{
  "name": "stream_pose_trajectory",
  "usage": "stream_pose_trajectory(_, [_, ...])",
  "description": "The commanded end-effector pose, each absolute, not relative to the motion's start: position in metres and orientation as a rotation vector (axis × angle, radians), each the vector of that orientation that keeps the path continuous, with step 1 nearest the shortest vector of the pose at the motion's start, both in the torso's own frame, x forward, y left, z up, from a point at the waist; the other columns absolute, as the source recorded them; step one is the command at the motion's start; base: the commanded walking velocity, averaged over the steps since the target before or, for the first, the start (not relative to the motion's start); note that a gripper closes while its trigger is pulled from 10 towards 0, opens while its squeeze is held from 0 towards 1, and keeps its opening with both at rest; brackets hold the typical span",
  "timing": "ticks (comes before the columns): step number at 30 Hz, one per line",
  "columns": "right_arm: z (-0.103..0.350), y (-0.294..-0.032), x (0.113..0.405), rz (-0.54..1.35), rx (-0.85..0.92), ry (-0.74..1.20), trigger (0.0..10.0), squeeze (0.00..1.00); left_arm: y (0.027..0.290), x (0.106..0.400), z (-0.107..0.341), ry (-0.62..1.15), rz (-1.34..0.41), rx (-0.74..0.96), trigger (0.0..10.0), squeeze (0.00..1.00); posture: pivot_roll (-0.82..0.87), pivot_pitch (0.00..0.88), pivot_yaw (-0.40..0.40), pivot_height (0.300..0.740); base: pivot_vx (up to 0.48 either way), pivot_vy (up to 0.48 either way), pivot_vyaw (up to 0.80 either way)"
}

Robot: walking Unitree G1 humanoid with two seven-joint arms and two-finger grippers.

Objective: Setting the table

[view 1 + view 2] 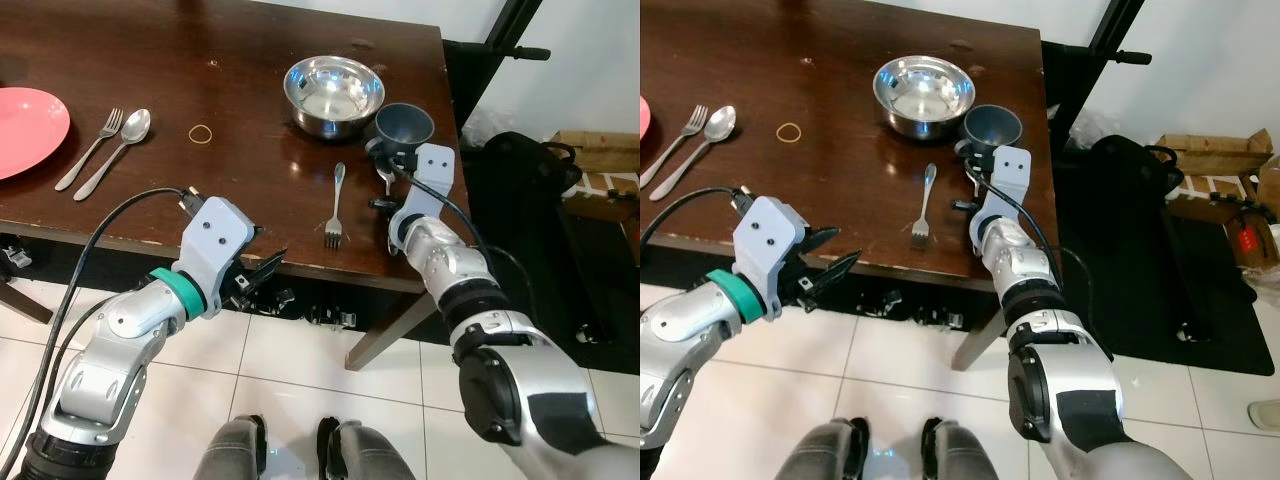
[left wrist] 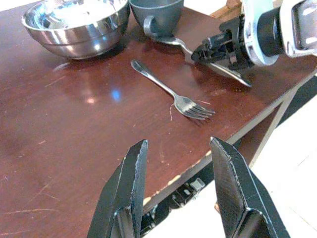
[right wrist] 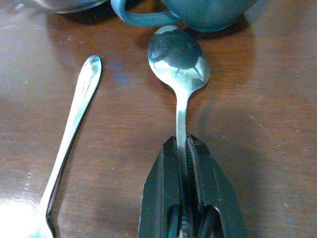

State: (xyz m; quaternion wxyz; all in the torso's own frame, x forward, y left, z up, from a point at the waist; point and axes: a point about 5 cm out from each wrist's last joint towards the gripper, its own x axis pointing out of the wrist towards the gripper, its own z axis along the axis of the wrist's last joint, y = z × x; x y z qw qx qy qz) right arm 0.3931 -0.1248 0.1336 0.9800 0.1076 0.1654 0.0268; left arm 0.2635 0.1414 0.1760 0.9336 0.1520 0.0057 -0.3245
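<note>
On the dark wooden table (image 1: 230, 190) my right gripper (image 1: 386, 195) is shut on the handle of a spoon (image 3: 178, 59). The spoon's bowl lies right beside the grey cup (image 1: 404, 125). A fork (image 1: 336, 205) lies just left of this gripper, tines toward the front edge. A steel bowl (image 1: 333, 95) stands behind the fork, touching the cup. My left gripper (image 1: 262, 268) is open at the table's front edge, holding nothing, pointed toward the fork (image 2: 171, 94). At the far left are a red plate (image 1: 25, 125), a second fork (image 1: 92, 148) and a second spoon (image 1: 122, 140).
A rubber band (image 1: 202, 131) lies mid-table. The table's right edge runs just past the cup. On the floor to the right are a black bag (image 1: 520, 190) and a cardboard box (image 1: 600, 150). White tiles (image 1: 300, 350) lie below the front edge.
</note>
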Motion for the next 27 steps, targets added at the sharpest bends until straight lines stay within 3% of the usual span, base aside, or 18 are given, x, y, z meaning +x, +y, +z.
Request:
stream_pose_trajectory(1, [0.129, -0.127, 0.392, 0.03, 0.214, 0.346, 10.0, 0.0, 0.141, 0.261, 0.174, 0.026, -0.662, 0.301, 10.0, 0.0, 0.17, 0.119, -0.039, 0.74, 0.0, 0.0, 0.0])
stream_pose_trajectory(6, [0.127, -0.134, 0.392, -0.01, 0.218, 0.348, 10.0, 0.0, 0.141, 0.261, 0.175, 0.026, -0.657, 0.301, 10.0, 0.0, 0.17, 0.118, -0.039, 0.74, 0.0, 0.0, 0.0])
stream_pose_trajectory(7, [0.128, -0.135, 0.393, -0.02, 0.219, 0.346, 10.0, 0.82, 0.141, 0.261, 0.175, 0.026, -0.656, 0.301, 10.0, 0.0, 0.17, 0.115, -0.038, 0.74, 0.0, 0.0, 0.0])
stream_pose_trajectory(9, [0.128, -0.135, 0.393, -0.02, 0.219, 0.346, 10.0, 0.82, 0.141, 0.261, 0.175, 0.026, -0.656, 0.301, 10.0, 0.0, 0.17, 0.115, -0.038, 0.74, 0.0, 0.0, 0.0])
stream_pose_trajectory(10, [0.128, -0.136, 0.393, -0.026, 0.22, 0.344, 10.0, 1.0, 0.14, 0.262, 0.175, 0.025, -0.655, 0.302, 10.0, 0.0, 0.17, 0.112, -0.038, 0.74, 0.0, 0.0, 0.0])
stream_pose_trajectory(27, [0.145, -0.146, 0.398, -0.02, 0.235, 0.252, 10.0, 1.0, 0.137, 0.268, 0.175, 0.018, -0.656, 0.304, 10.0, 0.0, 0.14, 0.084, -0.031, 0.74, 0.0, 0.0, 0.0])
